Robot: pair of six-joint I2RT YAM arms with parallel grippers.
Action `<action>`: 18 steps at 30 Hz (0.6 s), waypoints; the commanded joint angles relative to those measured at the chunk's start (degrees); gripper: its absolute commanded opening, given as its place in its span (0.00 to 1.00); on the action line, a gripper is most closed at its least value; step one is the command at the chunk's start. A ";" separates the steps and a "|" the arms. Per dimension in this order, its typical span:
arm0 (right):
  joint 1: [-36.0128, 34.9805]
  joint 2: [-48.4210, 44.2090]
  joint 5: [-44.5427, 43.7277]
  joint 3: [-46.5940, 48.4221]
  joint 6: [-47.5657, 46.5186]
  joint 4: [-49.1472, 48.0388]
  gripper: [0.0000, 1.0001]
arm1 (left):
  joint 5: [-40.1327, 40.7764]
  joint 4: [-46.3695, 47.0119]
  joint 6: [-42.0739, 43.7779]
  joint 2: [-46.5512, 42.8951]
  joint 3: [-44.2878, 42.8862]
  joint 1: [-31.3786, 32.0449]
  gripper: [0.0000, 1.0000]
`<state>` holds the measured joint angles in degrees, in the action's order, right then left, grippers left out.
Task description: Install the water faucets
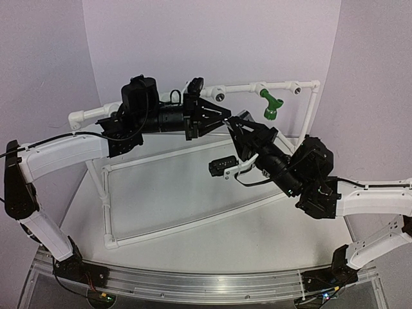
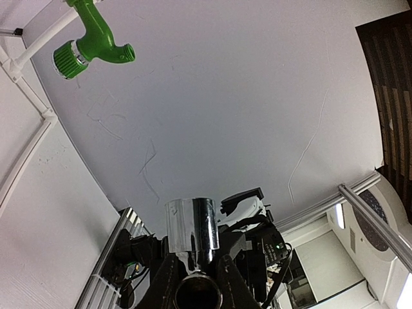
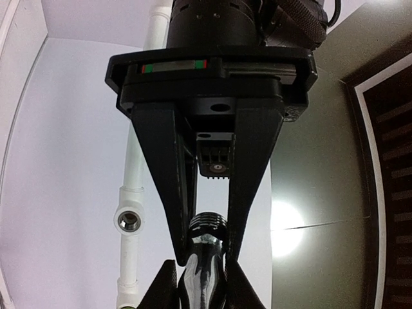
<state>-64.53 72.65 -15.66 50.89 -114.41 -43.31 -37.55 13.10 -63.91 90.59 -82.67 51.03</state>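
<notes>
Holds chrome faucet (image 2: 193, 225) in left hand (image 3: 207, 246), clamped on its knurled end. Pinches same faucet's body with right hand (image 3: 201, 271), narrowed until fingers (image 3: 239, 286) lie against both sides. Meets hand to hand in mid-air, above worktop (image 1: 257, 244). Notes green faucet (image 1: 270, 105) hanging from top rail of white pipe frame (image 1: 311, 109), past right hand, near but apart from both hands. Notes open white fitting (image 3: 129, 221) close beside left hand.
</notes>
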 commanded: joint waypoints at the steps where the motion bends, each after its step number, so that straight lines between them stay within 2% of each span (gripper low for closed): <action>1: 0.34 -2.12 0.47 1.01 -6.05 -2.65 0.19 | -1.03 2.09 0.21 -2.33 0.09 0.24 0.00; 3: 0.26 -2.23 0.82 0.71 -6.41 -2.64 0.17 | -1.09 1.94 0.19 -2.10 -0.16 0.30 0.00; 6: 0.29 -2.25 1.05 0.78 -6.13 -2.67 0.06 | -1.16 1.65 0.48 -1.99 -0.40 0.25 0.02; 7: 0.29 -2.31 1.03 0.76 -6.03 -2.71 0.03 | -0.88 1.50 0.83 -2.07 -0.33 0.22 0.11; 8: 0.30 -2.50 0.99 0.59 -5.79 -2.79 0.01 | -0.42 1.10 1.50 -2.31 -0.26 0.22 0.23; 11: 0.30 -3.51 0.53 -0.79 -4.58 -3.60 0.00 | 1.49 -1.30 4.59 -3.62 -0.54 0.23 0.64; 14: 0.29 -5.22 -0.51 -2.47 -2.36 -4.14 0.00 | 4.66 -6.77 10.91 -5.42 -3.04 0.23 0.90; 15: 0.30 -5.83 -0.93 -3.03 -1.62 -4.30 0.00 | 5.74 -8.49 12.94 -5.95 -4.11 0.22 0.97; 16: 0.31 -6.32 -1.51 -3.49 -0.89 -4.35 0.00 | 6.59 -10.42 15.08 -6.38 -5.19 0.22 0.99; 18: 0.29 -7.03 -3.21 -4.18 0.60 -4.31 0.00 | 8.59 -15.31 19.49 -7.08 -7.54 0.24 1.00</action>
<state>-64.53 68.59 -15.84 47.82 -114.25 -43.46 -33.82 5.68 -55.30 88.37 -83.74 51.07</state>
